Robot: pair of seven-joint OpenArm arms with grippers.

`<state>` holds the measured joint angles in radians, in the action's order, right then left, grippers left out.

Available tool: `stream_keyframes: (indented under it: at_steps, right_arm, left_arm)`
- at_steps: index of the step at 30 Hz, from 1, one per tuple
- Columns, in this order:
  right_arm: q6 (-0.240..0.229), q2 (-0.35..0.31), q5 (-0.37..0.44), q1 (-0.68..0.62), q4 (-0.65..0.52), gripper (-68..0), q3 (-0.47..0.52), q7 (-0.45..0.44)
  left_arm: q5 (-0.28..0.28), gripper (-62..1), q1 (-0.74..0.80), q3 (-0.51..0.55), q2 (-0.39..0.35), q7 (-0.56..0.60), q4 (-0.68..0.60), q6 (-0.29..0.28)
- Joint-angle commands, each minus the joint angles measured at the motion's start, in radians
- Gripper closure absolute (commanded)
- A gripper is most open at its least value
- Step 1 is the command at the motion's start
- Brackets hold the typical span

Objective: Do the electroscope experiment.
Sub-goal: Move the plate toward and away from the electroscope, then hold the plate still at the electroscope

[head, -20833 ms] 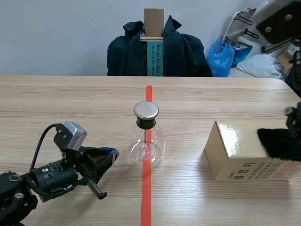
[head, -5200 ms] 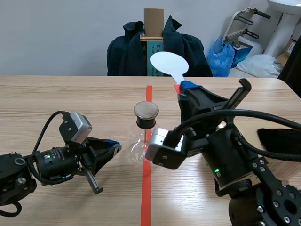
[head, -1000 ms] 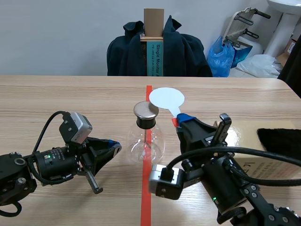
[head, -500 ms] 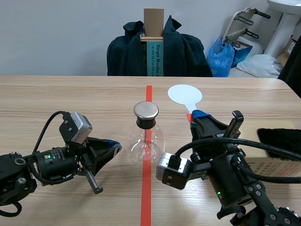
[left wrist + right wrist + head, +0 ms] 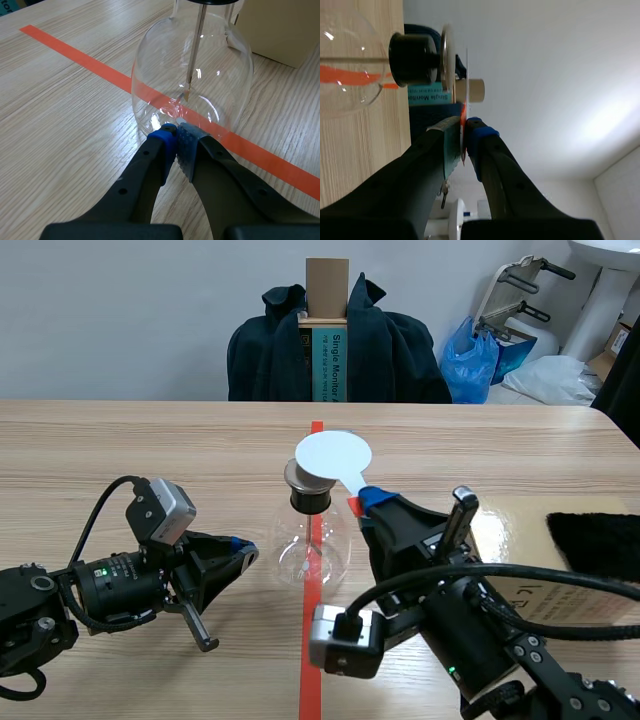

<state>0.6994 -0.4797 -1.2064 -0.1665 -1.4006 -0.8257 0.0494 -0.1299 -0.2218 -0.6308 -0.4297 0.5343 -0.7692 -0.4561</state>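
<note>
Mid-table, on the red tape line (image 5: 316, 435): a glass flask (image 5: 311, 555), upright, plugged with a black stopper (image 5: 310, 500) and topped by a metal cap (image 5: 298, 478). Inside, seen from the left wrist, a thin rod (image 5: 196, 50) hanging down from the stopper, with a small strip (image 5: 186, 93) at its end (too small to tell more).

From the near left corner of the table (image 5: 150, 450): the left gripper (image 5: 240, 558), low over the wood, fingers pressed together on nothing. Tips touching the base of the flask or just short of it; cannot tell which.

From the near right corner: the right gripper (image 5: 362, 502), jaws pinched narrow on the stem of a white paddle (image 5: 333, 454). Holds the paddle's round face over the metal cap, covering part of it in the scene view. Edge-on in the right wrist view, lying flat and close to the cap, a narrow gap between.

Toward the right edge: a cardboard box (image 5: 590, 595) with a black fur cloth (image 5: 597, 545) on top. Beyond the far edge: a dark jacket (image 5: 400, 350).
</note>
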Motion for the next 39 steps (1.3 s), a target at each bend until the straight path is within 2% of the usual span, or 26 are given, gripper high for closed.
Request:
stream_keyframes:
  at_steps: [1, 7, 39]
  right_arm:
    - [0.014, -0.013, -0.006, 0.012, -0.015, -0.7, 0.009, -0.018]
    - [0.014, -0.013, -0.021, 0.012, -0.015, -0.7, 0.009, -0.064]
    - [0.014, -0.013, -0.021, 0.012, -0.015, -0.7, 0.009, -0.064]
  left_arm:
    - [-0.006, -2.7, -0.011, 0.002, 0.002, 0.015, -0.021, 0.001]
    - [-0.006, -2.7, -0.011, 0.002, 0.002, 0.015, -0.021, 0.001]
    - [-0.006, -2.7, -0.011, 0.002, 0.002, 0.016, -0.021, 0.011]
